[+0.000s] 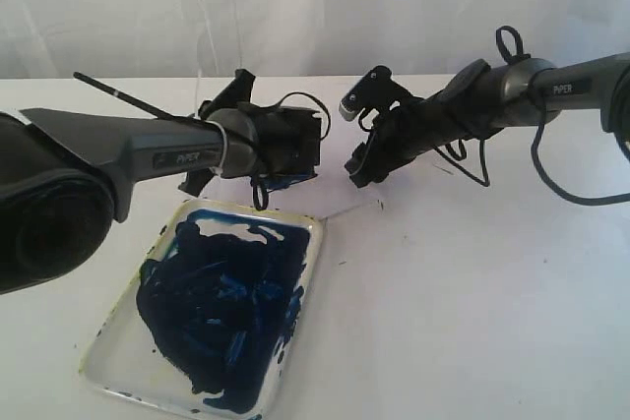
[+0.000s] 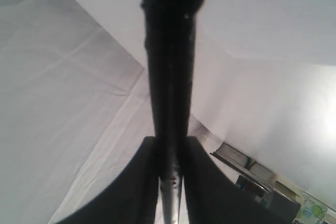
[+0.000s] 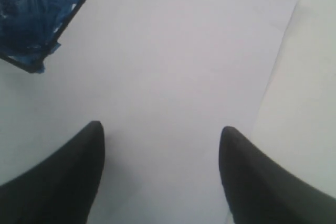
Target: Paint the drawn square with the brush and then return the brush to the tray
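Clamping the brush (image 2: 170, 77) between its fingers, the left gripper (image 2: 170, 142) hangs just past the tray (image 1: 103, 341) at its far rim. The right gripper (image 3: 160, 135), fingers wide apart, hovers over bare paper (image 3: 184, 51) beside the edge of the blue-smeared drawn square (image 3: 31, 19).

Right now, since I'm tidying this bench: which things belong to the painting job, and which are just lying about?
Job in hand: brush, held by the left gripper; square, smeared blue; paper; tray of blue paint.
Just there: right gripper, open and empty above the paper; curtain behind.
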`<state>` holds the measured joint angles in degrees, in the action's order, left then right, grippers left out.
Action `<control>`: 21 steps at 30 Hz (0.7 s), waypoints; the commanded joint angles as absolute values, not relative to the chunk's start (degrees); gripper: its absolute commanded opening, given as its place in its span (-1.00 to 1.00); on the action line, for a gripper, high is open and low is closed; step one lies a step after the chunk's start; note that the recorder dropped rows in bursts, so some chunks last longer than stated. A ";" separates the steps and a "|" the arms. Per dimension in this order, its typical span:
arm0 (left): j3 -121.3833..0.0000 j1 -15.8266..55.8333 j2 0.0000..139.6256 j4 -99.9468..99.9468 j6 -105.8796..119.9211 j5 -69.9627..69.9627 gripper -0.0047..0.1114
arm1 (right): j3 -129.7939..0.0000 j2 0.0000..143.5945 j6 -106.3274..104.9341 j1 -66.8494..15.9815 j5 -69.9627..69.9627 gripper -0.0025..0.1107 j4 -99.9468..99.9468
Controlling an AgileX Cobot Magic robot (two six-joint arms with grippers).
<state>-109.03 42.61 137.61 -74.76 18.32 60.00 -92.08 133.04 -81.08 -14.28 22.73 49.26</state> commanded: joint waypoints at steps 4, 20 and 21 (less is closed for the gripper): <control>-108.76 42.70 139.53 -77.83 17.75 58.30 -0.92 | -91.34 134.77 -82.23 -14.34 23.20 0.10 46.57; -108.76 39.94 139.53 -83.59 14.97 58.44 -0.92 | -91.34 134.77 -82.23 -14.34 23.20 0.10 46.57; -108.76 39.84 139.53 -84.86 12.70 58.54 -0.92 | -91.34 134.77 -82.23 -14.34 23.20 0.10 46.57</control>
